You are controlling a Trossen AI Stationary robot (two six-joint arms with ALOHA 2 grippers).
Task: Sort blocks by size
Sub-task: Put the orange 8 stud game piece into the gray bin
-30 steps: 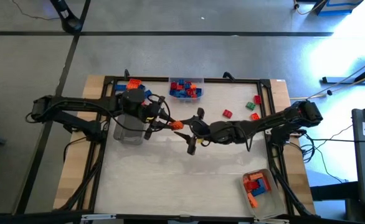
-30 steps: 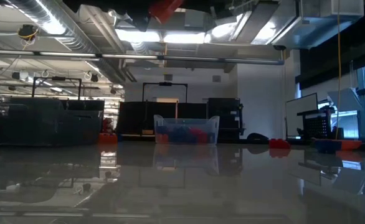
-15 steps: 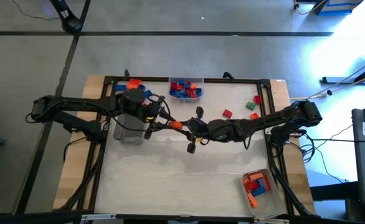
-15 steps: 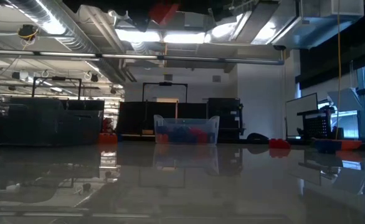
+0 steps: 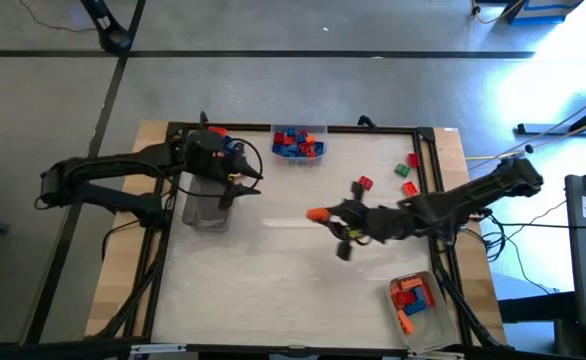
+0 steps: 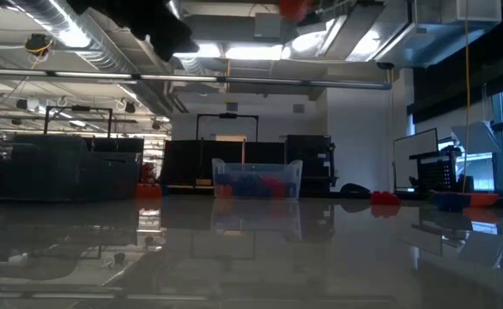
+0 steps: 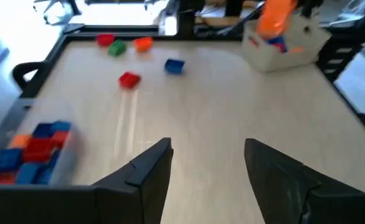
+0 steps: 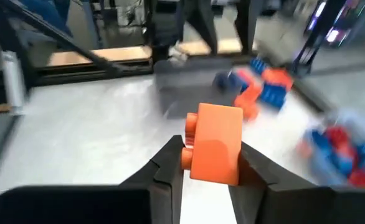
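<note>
My right gripper (image 5: 325, 214) is shut on an orange block (image 5: 316, 213), held in the air over the middle of the table and also seen in the right wrist view as the orange block (image 8: 215, 144). My left gripper (image 5: 229, 192) (image 7: 207, 152) stands open with nothing between its fingers, above a clear tray (image 5: 203, 210) at the left. Loose blocks lie flat on the table at the far right: a red one (image 5: 363, 184), a green one (image 5: 400, 169) and an orange one (image 5: 409, 187). My right gripper pinches the orange block by two opposite sides (image 8: 232, 163) between its two fingers. The fingers reach in from the table's right side, slanting a little downward. The block stands up above the fingertips (image 8: 170, 163) and is lifted clear of the table.
A clear tray (image 5: 298, 132) of blue and red blocks stands at the far middle edge. A second tray (image 5: 425, 282) with orange and red blocks sits at the near right corner. More orange and blue blocks (image 5: 216, 136) lie at the far left. A dark frame (image 5: 433, 150) rims the table.
The orange block has passed from my left gripper to my right. My left gripper has let go and drawn back toward the table's left edge. My right gripper has carried the block toward the table's right and near edges, still clear of the table.
</note>
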